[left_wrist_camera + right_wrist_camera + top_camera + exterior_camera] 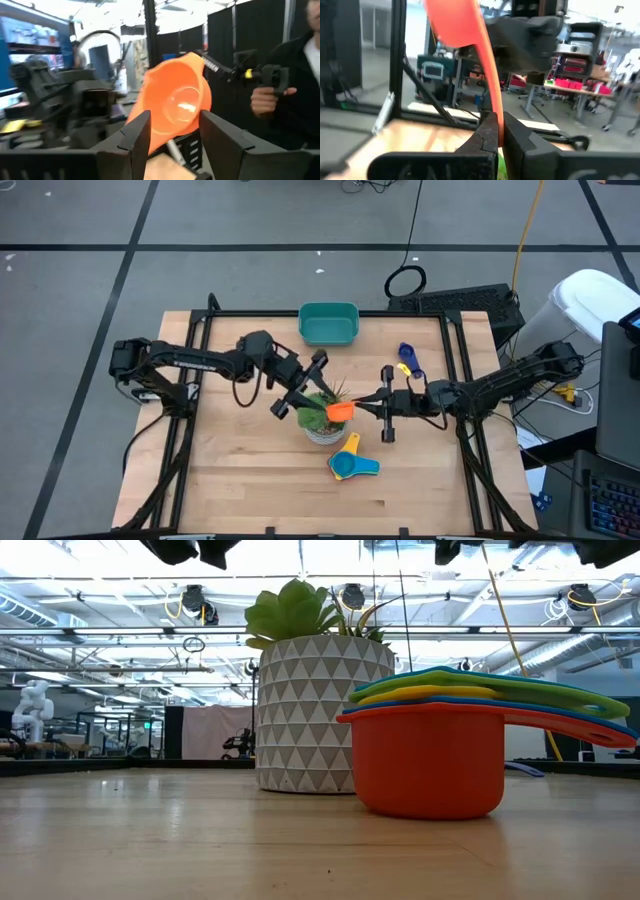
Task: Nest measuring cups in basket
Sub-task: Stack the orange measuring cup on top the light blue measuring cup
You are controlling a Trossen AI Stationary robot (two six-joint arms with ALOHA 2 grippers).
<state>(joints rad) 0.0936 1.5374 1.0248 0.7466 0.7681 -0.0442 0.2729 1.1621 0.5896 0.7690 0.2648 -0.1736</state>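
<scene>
An orange measuring cup (340, 410) is held above the potted succulent (322, 420) near the middle of the bench (240, 470). The right pincer (378, 402) is closed on the cup's flat handle, as seen in the right wrist view, where the handle (487, 75) is clamped between the dark fingers. The left pincer (300, 398) is open, its fingers (137, 132) standing apart on either side of the orange bowl (177, 105); contact cannot be told.

A nested stack of cups (352, 465), orange at the bottom with blue, yellow and green above, is seen on the bench just in front of the plant. Two more cups, blue and yellow (408, 360), lie near the right rear corner. The teal basket (329, 323) is set at the rear edge, well apart from both pincers.

The bench is of pale wood within a black frame. A person's hand (267, 97) holding a dark device is seen in the room beyond. Bare wood lies open at the front left.
</scene>
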